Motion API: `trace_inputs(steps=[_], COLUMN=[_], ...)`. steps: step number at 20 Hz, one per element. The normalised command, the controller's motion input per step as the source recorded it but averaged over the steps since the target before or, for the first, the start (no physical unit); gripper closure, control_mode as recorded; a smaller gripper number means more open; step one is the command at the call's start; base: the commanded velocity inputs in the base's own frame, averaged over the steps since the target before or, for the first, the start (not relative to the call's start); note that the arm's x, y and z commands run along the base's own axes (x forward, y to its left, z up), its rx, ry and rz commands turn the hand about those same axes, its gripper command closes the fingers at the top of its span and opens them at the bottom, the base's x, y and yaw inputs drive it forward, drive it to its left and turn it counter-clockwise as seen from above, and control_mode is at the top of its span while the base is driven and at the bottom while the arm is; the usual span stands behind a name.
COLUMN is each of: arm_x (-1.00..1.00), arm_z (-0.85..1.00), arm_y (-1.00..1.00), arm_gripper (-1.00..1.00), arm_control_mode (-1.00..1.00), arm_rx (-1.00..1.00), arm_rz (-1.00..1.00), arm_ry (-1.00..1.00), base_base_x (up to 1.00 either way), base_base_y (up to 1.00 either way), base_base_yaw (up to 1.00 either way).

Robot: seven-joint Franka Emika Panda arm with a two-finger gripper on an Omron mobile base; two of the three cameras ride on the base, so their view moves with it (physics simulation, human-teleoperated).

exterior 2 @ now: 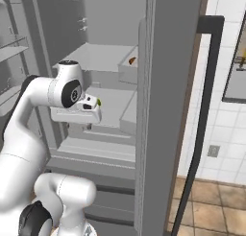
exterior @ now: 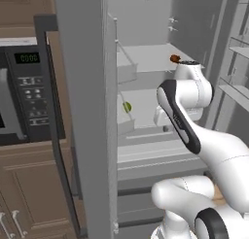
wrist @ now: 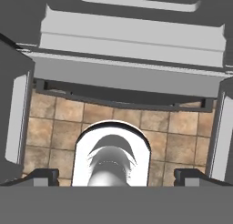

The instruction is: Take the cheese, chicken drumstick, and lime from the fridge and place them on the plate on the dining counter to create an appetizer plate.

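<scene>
Low in front of me the white arm bends up into the open fridge, and in the hand view the fingers stand wide apart with nothing between them, looking down past the lower shelves to the tiled floor. I see the lime on the middle shelf near the left wall and the chicken drumstick on the shelf above; I can't spot the cheese. I'd tilt the hand toward the lime, centre it, then close gently so it doesn't roll.
</scene>
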Motion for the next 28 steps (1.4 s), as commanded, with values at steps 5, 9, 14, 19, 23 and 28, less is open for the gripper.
trace_inputs(steps=[5, 9, 14, 19, 23, 28], arm_x=[0.0, 0.0, 0.0, 0.0, 0.0, 0.0], arm_z=[0.0, 0.0, 0.0, 0.0, 0.0, 0.0], arm_y=[0.0, 0.0, 0.0, 0.0, 0.0, 0.0], arm_gripper=[-1.0, -1.0, -1.0, -1.0, -1.0, -1.0], arm_control_mode=[1.0, 1.0, 1.0, 1.0, 1.0, 1.0], arm_rx=[0.0, 0.0, 0.0, 0.0, 0.0, 0.0], arm_rz=[0.0, 0.0, 0.0, 0.0, 0.0, 0.0], arm_ry=[0.0, 0.0, 0.0, 0.0, 0.0, 0.0], base_base_x=[0.16, 0.23, 0.32, 0.32, 0.25, 0.18], base_base_y=[-0.13, -0.04, -0.09, -0.19, -0.17, -0.04], base_base_yaw=[-0.12, -0.15, -0.16, -0.17, -0.16, -0.12])
